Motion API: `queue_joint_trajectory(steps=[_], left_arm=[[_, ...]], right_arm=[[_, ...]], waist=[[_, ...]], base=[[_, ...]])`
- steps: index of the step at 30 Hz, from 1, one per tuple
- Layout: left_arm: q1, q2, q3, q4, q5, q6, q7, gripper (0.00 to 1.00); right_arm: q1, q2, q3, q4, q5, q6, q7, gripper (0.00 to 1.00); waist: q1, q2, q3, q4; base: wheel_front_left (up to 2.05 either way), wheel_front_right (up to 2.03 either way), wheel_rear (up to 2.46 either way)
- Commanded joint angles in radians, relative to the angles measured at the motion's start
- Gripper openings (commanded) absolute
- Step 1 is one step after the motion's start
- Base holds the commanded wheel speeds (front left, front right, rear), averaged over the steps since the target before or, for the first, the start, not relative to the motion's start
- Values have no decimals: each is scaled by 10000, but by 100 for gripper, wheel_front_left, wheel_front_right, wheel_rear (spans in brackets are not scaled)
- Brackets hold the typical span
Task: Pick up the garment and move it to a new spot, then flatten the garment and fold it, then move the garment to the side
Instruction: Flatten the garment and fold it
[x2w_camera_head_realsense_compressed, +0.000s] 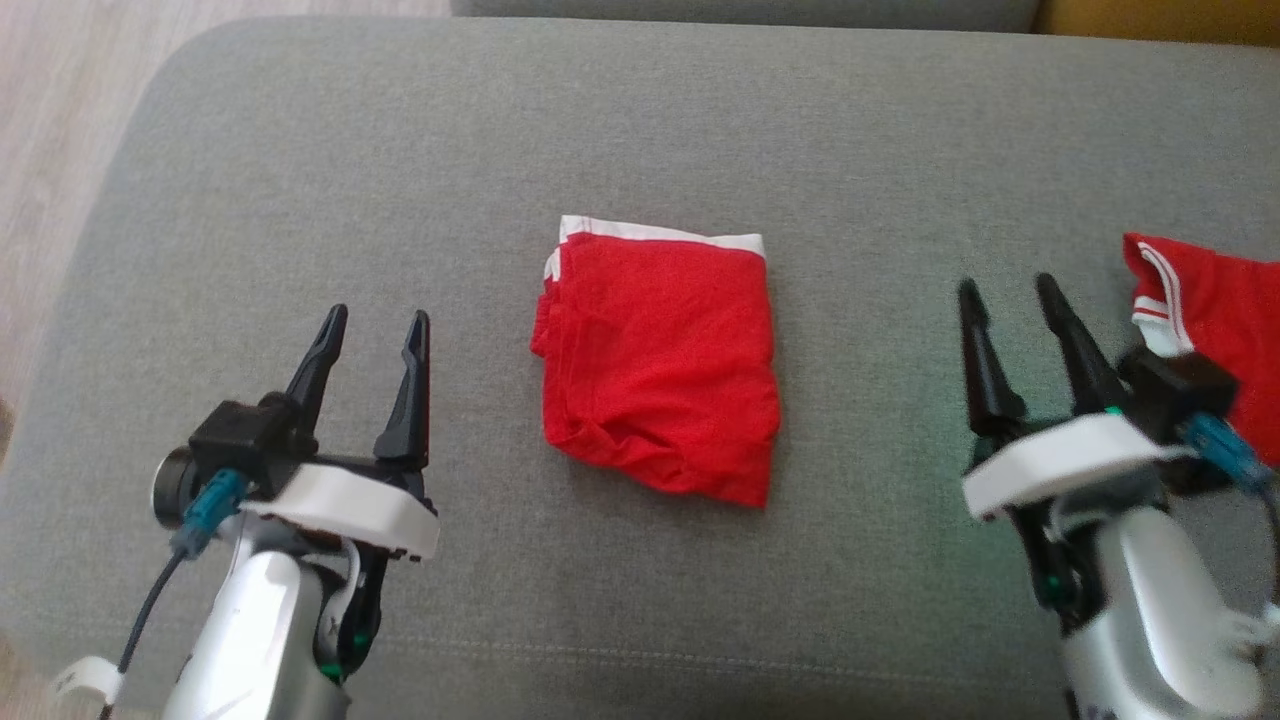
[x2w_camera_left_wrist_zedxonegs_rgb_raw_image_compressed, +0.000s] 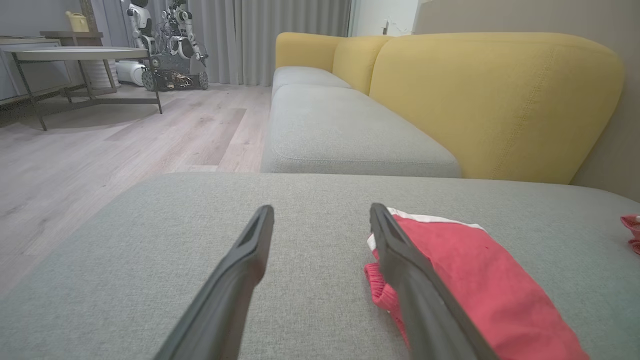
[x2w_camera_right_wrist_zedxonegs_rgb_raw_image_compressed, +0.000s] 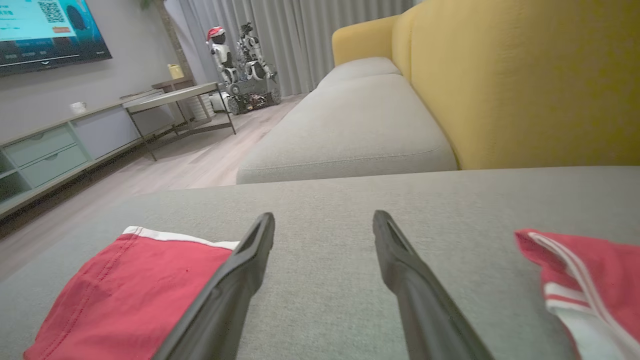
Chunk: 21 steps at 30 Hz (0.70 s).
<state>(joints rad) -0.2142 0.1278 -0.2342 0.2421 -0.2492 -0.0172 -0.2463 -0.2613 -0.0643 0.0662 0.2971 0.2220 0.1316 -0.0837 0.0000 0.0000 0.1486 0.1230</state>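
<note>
On the grey sofa seat (x2w_camera_head_realsense_compressed: 300, 150), the folded red garment (x2w_camera_head_realsense_compressed: 660, 370) lies between the two grippers. The left gripper (x2w_camera_head_realsense_compressed: 379, 313) and right gripper (x2w_camera_head_realsense_compressed: 1007, 282) hover spread wide, both empty. Another red, white-striped cloth (x2w_camera_head_realsense_compressed: 1215, 310) lies beside the right one.

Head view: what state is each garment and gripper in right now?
Middle garment: folded, lying on the cushion, not held.
Right-hand garment: lying loose, partly out of frame.
Left gripper: open, empty.
Right gripper: open, empty.
</note>
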Motion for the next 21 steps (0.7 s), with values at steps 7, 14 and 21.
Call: queue_joint_trajectory(steps=[7, 14, 21], left_arm=[[227, 508, 340, -888, 81, 101, 267, 100], [976, 773, 292, -1350, 132, 230, 489, 100], [1623, 903, 267, -1614, 18, 307, 803, 100]], right_arm=[[1530, 141, -778, -2797, -489, -9, 1009, 100], [2621, 141, -959, -3981, -755, -9, 1606, 100], [3249, 141, -1123, -4445, -780, -9, 1975, 100]], waist=[[0, 0, -251, -189], [0, 0, -753, -263], [0, 0, -1249, -298]], base=[[0, 0, 0], [0, 0, 0], [0, 0, 0]])
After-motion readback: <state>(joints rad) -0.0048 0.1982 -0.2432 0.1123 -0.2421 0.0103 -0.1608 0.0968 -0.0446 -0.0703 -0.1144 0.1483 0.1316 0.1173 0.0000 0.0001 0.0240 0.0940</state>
